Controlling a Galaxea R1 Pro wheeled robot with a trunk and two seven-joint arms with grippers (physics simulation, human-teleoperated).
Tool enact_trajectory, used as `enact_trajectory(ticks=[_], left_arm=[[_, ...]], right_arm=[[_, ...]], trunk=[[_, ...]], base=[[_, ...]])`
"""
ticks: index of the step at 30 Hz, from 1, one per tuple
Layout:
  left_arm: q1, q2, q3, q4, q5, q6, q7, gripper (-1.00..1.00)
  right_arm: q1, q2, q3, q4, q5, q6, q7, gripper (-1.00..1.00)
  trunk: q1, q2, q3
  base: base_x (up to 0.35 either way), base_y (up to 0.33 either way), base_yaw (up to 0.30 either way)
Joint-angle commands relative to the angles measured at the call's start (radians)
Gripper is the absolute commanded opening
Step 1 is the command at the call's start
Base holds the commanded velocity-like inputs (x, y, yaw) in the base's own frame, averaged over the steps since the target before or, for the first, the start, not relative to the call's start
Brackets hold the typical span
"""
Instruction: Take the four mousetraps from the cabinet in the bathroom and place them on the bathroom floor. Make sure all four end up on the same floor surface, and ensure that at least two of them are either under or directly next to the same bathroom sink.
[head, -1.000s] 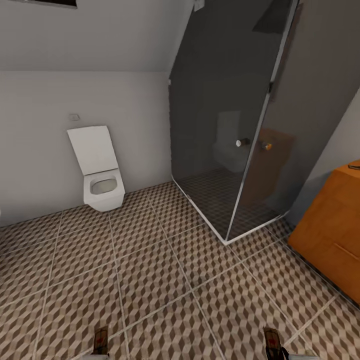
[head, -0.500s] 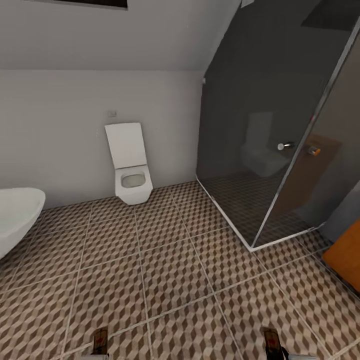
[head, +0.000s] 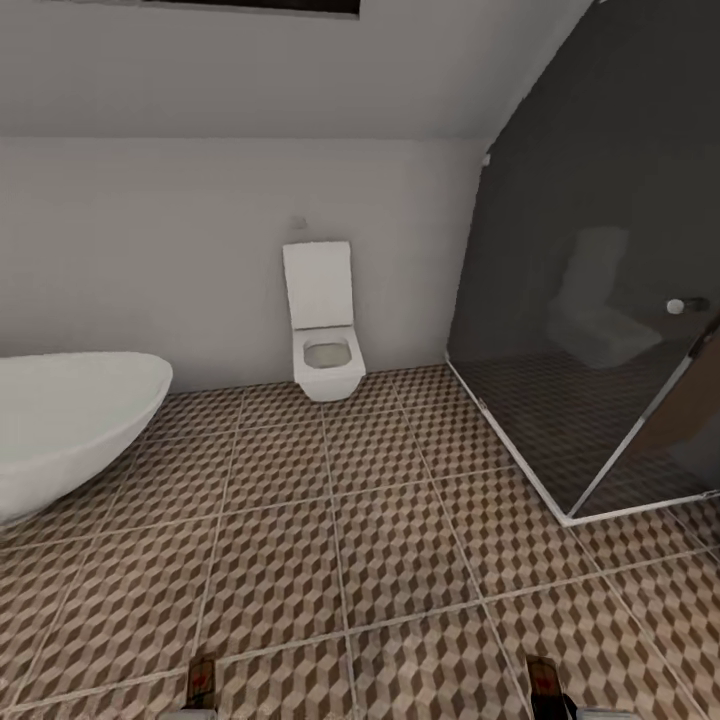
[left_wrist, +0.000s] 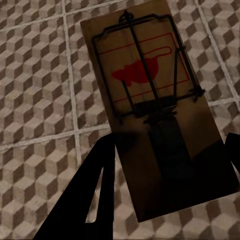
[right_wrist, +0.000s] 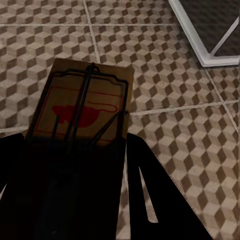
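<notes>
The bathroom floor (head: 380, 560) wears a brown, beige and white cube print with pale grout; the toilet (head: 325, 330) at twelve o'clock and the bathtub (head: 70, 420) at nine are white — the shower glass (head: 600, 300) at two is smoky grey. Each mousetrap (left_wrist: 150, 95) (right_wrist: 85, 110) is tan wood with dark wire and a red mouse mark.

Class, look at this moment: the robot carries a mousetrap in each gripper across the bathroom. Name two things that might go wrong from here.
1. Each gripper holds its mousetrap by one end: the left mousetrap and the right mousetrap stick out over the bathroom floor, so a jolt might shake one loose.
2. The bathtub and the glass shower enclosure flank the path; a wide turn may clip either.
</notes>
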Motion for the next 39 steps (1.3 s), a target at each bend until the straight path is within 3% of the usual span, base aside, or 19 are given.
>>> enact_trajectory(ticks=[1,39], left_arm=[[-0.002,-0.001,-0.008,0.003,0.000,-0.005,0.008,-1.00],[-0.002,-0.001,-0.008,0.003,0.000,-0.005,0.008,-1.00]], right_arm=[[-0.001,0.001,-0.007,0.000,0.000,-0.004,0.013,-1.00],[-0.001,0.000,-0.007,0.000,0.000,-0.004,0.013,-1.00]], trunk=[[0.000,0.000,-0.001],[0.000,0.000,-0.004]], base=[[-0.066,0.178,0.286],[-0.016,0.051,0.287]])
